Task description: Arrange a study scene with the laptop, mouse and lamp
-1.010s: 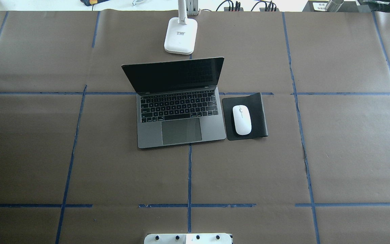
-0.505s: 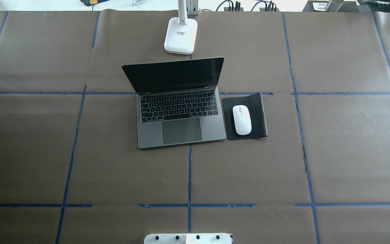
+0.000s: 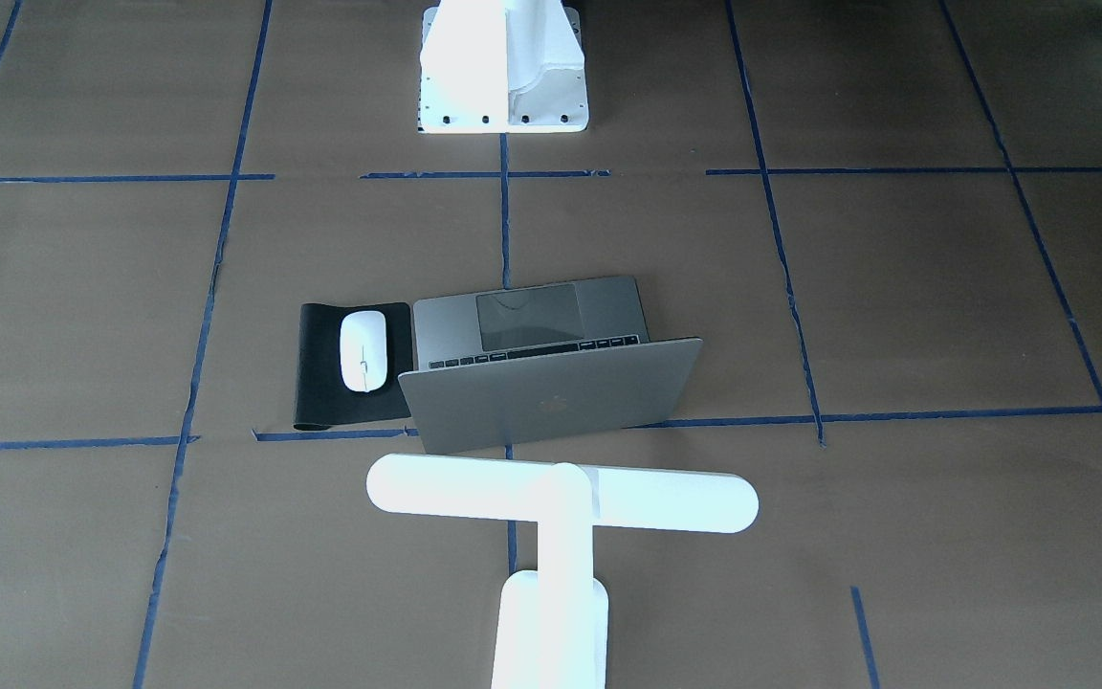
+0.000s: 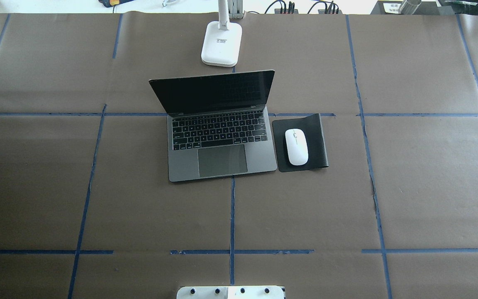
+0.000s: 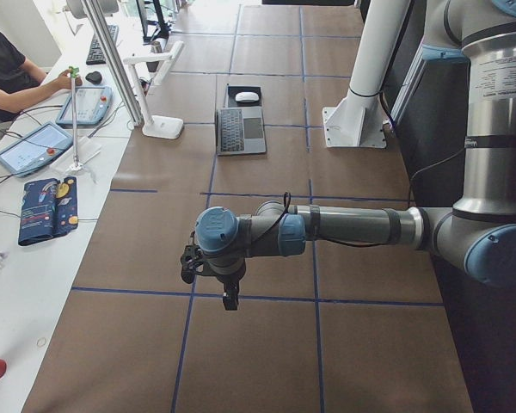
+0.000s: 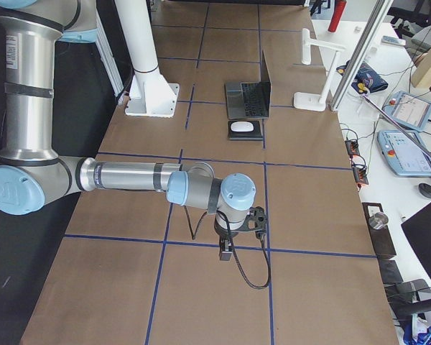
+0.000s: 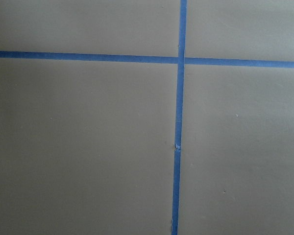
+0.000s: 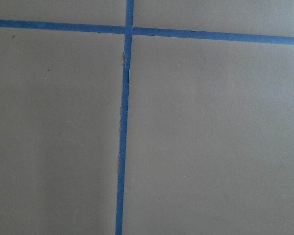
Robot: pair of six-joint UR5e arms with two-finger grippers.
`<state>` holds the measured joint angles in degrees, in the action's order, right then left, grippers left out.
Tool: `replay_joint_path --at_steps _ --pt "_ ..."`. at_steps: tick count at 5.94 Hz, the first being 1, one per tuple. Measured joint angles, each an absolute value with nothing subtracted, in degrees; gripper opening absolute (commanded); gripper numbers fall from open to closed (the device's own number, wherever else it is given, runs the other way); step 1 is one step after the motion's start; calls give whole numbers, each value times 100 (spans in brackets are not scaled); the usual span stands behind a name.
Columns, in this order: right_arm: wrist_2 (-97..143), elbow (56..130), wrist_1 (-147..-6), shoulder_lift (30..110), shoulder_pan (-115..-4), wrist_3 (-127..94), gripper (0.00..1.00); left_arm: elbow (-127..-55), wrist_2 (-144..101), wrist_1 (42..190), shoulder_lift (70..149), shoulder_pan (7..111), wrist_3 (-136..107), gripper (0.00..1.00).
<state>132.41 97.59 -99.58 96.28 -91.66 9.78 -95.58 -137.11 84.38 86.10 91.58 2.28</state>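
Note:
The open grey laptop [image 4: 222, 160] sits at the table's middle, its lid [image 3: 551, 392] towards the far side. The white mouse [image 4: 296, 146] lies on a black mouse pad [image 4: 318, 141] right beside the laptop on the right. The white T-shaped lamp [image 3: 561, 493] stands behind the laptop, its base [image 4: 220, 43] near the far edge. My left gripper [image 5: 229, 298] hangs over bare table at the left end, and my right gripper [image 6: 226, 251] at the right end, both far from these things. I cannot tell whether either is open or shut. Both wrist views show only brown paper and blue tape.
The white robot pedestal [image 3: 503, 67] stands at the near edge. Brown paper with blue tape lines covers the table. An operator [image 5: 4, 60] sits at a side desk with tablets [image 5: 34, 146]. More desk items [image 6: 406, 111] lie beyond the far edge.

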Motion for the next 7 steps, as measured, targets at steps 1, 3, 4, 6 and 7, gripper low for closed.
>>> replay_joint_path --at_steps 1,3,4,6,7 --pt "13247 9756 -9958 9632 -9171 974 100 -9561 -13711 8438 8615 9158 220 100" --pt "13253 9756 -9958 9633 -9185 947 100 -9579 -13711 8438 8631 9158 205 100" --pt "13254 9756 -9958 9631 -9189 934 100 -9594 -13711 8438 8636 9158 203 100" --pt "13254 9757 -9958 9615 -9193 909 100 -9612 -13711 8437 8639 9158 196 100" --pt "13254 9769 -9958 9606 -9193 904 100 -9615 -13711 8437 8640 9158 194 100"
